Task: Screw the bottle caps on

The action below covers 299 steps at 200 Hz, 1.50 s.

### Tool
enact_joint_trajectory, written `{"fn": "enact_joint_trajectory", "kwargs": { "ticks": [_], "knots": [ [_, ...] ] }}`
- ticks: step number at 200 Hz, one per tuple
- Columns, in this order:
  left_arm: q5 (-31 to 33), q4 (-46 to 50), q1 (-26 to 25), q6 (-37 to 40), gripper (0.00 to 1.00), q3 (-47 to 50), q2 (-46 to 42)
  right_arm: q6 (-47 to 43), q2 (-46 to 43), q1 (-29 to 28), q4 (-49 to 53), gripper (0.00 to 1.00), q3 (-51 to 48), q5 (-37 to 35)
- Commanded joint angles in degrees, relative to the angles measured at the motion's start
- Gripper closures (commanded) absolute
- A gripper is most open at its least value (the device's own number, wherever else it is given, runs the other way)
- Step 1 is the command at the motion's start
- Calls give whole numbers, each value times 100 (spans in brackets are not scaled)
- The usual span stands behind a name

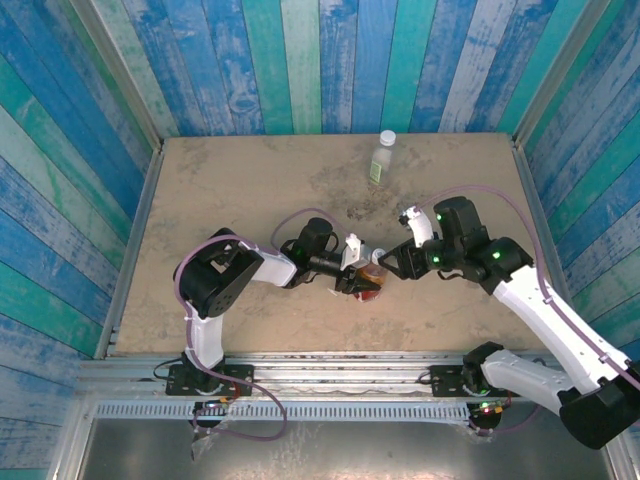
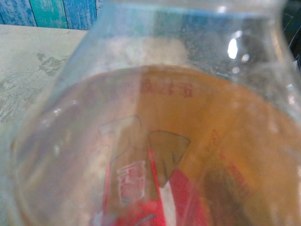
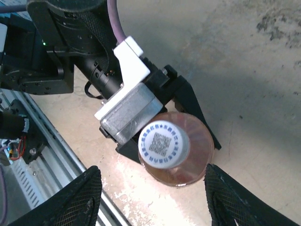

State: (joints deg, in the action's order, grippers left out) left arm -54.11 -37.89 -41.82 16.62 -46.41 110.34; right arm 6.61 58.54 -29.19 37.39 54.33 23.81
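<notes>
While your left gripper (image 1: 357, 270) clamps the amber bottle (image 3: 198, 162) on the table (image 1: 220, 200), its white cap (image 3: 163, 144) sits on the neck.
Your right gripper (image 3: 153, 193) hangs over it, jaws apart, touching nothing; next, likely close on the cap and twist.

Two robot arms, black and white.
Left arm (image 1: 215, 285): black joints, white links, purple cable (image 3: 117, 23), white block (image 3: 131, 59) and metal plate (image 3: 131, 110) at wrist. Right arm (image 1: 540, 300): white shells, green lights (image 1: 437, 261), black textured fingers (image 3: 80, 202).
</notes>
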Motion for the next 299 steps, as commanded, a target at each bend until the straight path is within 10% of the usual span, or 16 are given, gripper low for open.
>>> {"fn": "enact_joint_trajectory", "kwargs": {
  "ticks": [1, 238, 299],
  "knots": [
    [266, 821, 82, 2, 44, 225, 336, -586, 165, -17, -282, 43, -7, 108],
    [41, 985, 85, 60, 42, 117, 411, -1311, 1150, -312, -126, 66, 165, 42],
    [137, 42, 87, -366, 19, 497, 253, -1285, 817, -303, -218, 74, 115, -61]
  ]
}}
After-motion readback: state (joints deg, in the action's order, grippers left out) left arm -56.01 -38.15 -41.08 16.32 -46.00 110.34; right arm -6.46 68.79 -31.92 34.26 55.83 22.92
